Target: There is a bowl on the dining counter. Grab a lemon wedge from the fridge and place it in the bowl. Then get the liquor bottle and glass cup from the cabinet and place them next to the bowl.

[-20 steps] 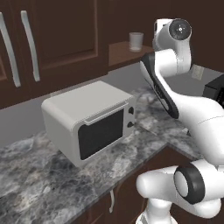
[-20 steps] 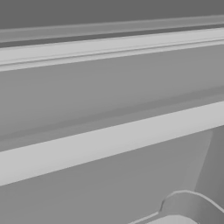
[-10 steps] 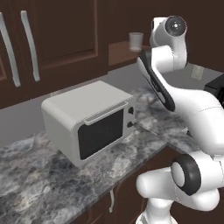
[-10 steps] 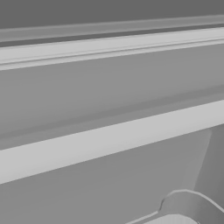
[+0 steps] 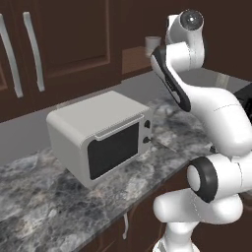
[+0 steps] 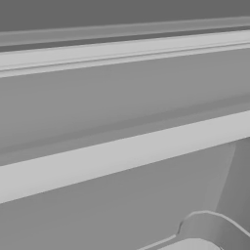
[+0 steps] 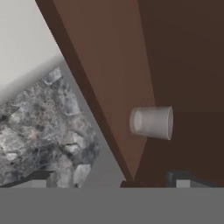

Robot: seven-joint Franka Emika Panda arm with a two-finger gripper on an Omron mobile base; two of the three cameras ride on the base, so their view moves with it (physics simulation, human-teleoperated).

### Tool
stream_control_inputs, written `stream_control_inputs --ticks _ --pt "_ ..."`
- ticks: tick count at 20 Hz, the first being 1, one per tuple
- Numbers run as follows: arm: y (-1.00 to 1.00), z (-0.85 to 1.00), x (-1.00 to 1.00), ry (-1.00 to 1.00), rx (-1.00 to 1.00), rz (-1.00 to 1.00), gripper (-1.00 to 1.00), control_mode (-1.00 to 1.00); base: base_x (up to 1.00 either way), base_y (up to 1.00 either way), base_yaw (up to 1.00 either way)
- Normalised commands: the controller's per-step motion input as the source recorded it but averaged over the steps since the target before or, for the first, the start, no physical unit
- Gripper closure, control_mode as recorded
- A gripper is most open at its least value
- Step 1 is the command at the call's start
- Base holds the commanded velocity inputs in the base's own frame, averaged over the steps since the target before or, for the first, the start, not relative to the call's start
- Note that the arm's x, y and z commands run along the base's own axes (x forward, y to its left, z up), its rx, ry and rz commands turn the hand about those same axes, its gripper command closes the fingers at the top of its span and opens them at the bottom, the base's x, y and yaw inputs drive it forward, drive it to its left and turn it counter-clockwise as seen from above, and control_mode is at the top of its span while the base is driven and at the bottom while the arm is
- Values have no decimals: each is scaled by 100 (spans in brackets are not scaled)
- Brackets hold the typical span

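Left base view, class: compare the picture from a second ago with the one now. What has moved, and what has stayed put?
The arm's upper links have swung slightly left, toward the glass cup in the open cabinet. Nothing was grasped or released. The microwave, the counter and the cup have not moved.

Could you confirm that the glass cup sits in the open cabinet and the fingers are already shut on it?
Not quite: the cup does sit in the cabinet, but the hand view shows the fingers apart and short of it, holding nothing.
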Motion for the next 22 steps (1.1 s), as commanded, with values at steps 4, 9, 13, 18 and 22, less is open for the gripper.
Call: stream_control_inputs --ticks 4,9,13,18,22 --pt "-16 5 30 0 0 0 -100 -100 0 0 0" --pt "-17 0 31 0 0 0 -100 -100 0 0 0" --pt "-12 0 35 0 0 0 -100 -100 0 0 0" --pt "-16 0 39 0 0 0 -100 -100 0 0 0" --pt "-15 0 36 0 0 0 -100 -100 0 0 0"
